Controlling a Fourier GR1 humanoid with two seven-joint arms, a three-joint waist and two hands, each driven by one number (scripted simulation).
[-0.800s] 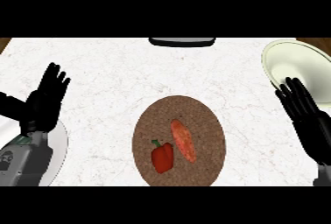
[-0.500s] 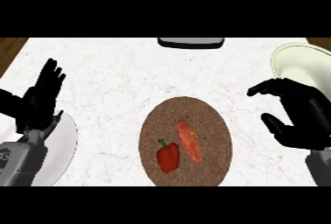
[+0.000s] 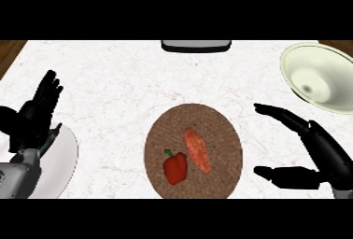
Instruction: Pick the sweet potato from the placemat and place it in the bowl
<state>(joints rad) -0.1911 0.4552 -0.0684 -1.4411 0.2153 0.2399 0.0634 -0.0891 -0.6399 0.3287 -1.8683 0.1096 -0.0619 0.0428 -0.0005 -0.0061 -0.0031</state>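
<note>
**Right hand closes in on the placemat**

Your right hand [image 3: 324, 150] has swung in from the counter's right edge and dropped toward the near edge since half a second ago. It is wide open, with the fingers [image 3: 284, 116] stretched left toward the placemat [image 3: 207, 120] and the thumb [image 3: 277, 174] spread well below them. It holds nothing.

The sweet potato [image 3: 198, 150] lies untouched on the middle of the placemat, to the left of that hand and level with the gap between fingers and thumb. It is near but clearly apart, with bare counter [image 3: 124, 84] between the mat's right rim and your fingertips.

A red pepper [image 3: 175, 168] sits just beside the sweet potato on its left.

The bowl [image 3: 318, 77] waits at the far right corner, beyond the hand.

Your left hand [image 3: 36, 115] rests open near the left edge, fingers up, above a white plate [image 3: 66, 161].
</note>
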